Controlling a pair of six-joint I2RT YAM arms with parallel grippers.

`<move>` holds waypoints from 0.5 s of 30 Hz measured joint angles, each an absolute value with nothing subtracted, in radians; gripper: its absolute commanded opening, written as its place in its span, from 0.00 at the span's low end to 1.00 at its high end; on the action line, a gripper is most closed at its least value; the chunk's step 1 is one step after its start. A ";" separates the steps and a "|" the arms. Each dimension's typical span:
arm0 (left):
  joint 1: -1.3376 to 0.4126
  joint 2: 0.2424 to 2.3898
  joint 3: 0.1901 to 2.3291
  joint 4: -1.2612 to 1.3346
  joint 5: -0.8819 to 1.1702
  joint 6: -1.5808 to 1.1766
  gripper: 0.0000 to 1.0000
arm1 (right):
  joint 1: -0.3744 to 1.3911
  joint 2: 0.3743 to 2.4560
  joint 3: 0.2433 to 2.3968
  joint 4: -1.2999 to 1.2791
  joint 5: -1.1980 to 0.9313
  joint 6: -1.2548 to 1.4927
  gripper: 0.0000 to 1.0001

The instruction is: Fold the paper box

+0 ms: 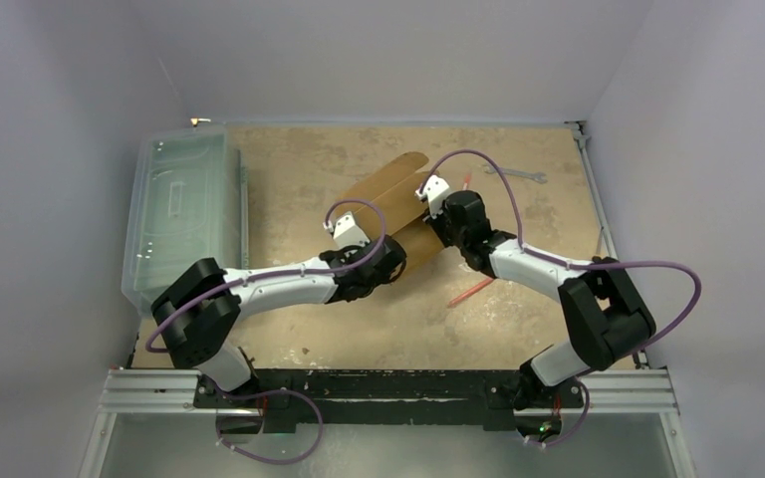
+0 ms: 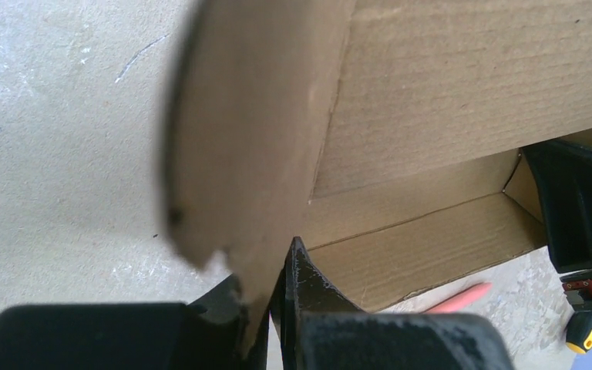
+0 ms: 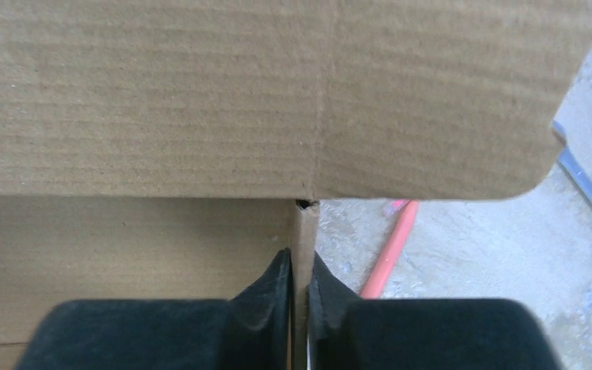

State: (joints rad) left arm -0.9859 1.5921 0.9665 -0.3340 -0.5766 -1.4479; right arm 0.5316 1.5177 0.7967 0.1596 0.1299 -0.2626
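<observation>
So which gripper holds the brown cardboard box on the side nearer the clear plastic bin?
The left gripper, shut on a round-edged flap of the brown cardboard box; the right gripper pinches the side away from the bin.

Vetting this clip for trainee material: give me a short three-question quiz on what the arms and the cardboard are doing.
1. True or false: the left jaws and the right jaws are each shut on the plain brown corrugated cardboard box.
2. In the top view, the large clear plastic bin stands: A left of the box, B right of it, C on top of it.
3. Fill in: the thin stick lying beside the box is ____ in colour.
Key: 1 true; 2 A; 3 red.
</observation>
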 measured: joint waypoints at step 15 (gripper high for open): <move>-0.997 1.616 0.979 -0.361 -0.650 -1.448 0.00 | 0.538 1.509 0.802 0.108 0.060 -0.266 0.51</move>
State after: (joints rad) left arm -0.9974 1.6157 0.9787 -0.3611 -0.6498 -1.4475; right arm 0.5385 1.5093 0.8021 0.1078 0.0597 -0.2661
